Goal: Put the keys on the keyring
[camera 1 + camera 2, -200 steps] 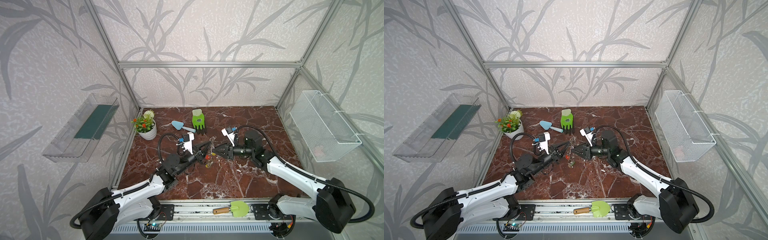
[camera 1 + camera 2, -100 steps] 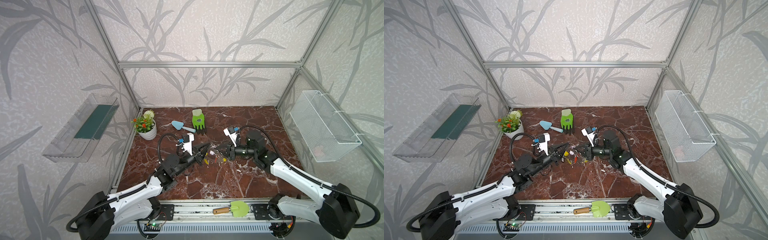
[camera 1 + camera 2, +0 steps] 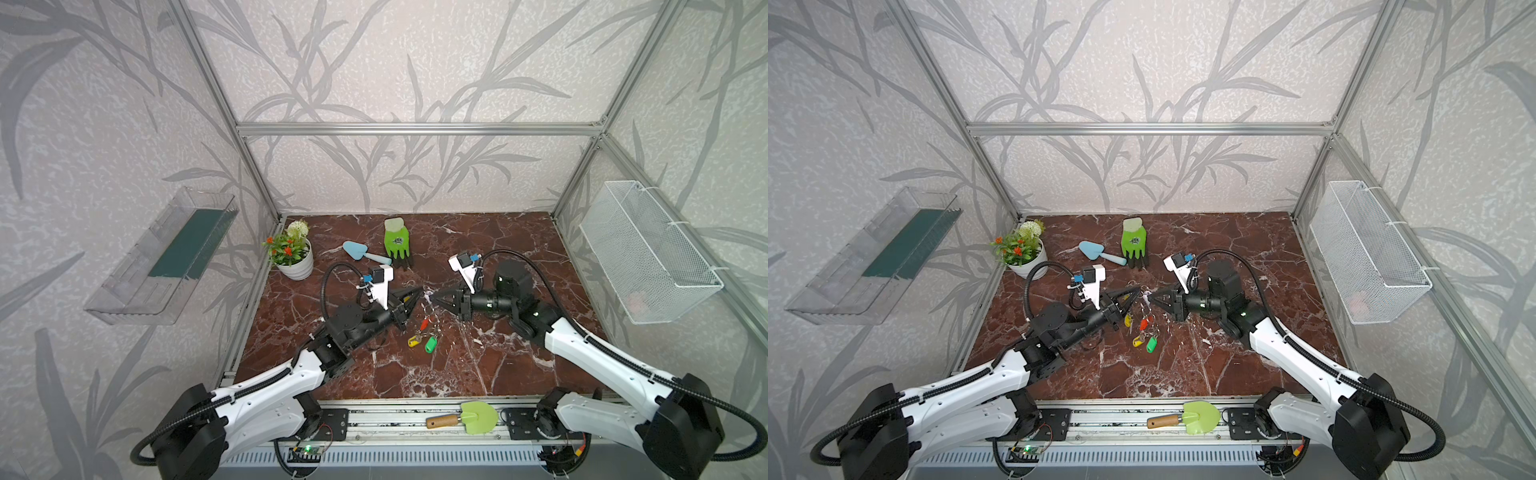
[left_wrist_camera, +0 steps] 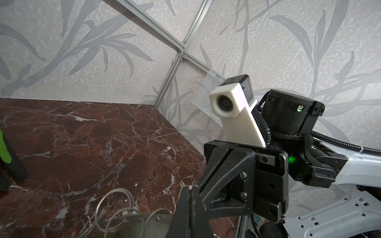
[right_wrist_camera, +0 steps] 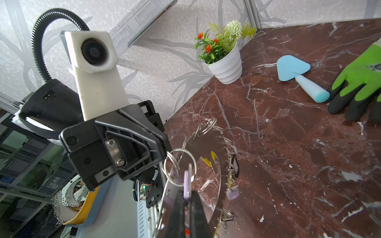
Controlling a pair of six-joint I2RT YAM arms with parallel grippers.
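Observation:
The keyring (image 4: 144, 224), a flat grey disc with wire loops on its rim, hangs above the marble floor between both arms. My left gripper (image 3: 419, 293) (image 4: 190, 187) is shut on its rim. My right gripper (image 3: 432, 298) (image 5: 186, 192) is shut on a lilac key (image 5: 186, 181), and that key's split ring (image 5: 179, 164) lies against the keyring (image 5: 214, 175) close to the left fingertips (image 5: 166, 153). From the keyring's loops hang red (image 3: 424, 323), yellow (image 3: 412, 341) and green (image 3: 430, 344) keys. The right wrist view also shows a black key (image 5: 234, 167) and another lilac one (image 5: 232, 193).
At the back stand a white flower pot (image 3: 291, 253), a blue trowel (image 3: 365, 253) and a green glove (image 3: 397, 241). A green trowel (image 3: 469, 417) lies on the front rail. A wire basket (image 3: 648, 257) hangs on the right wall and a clear shelf (image 3: 166, 257) on the left.
My right gripper's jaws have shut on the lilac key, and that arm has drawn back slightly to the right. My left gripper still holds the keyring, at about the same height.

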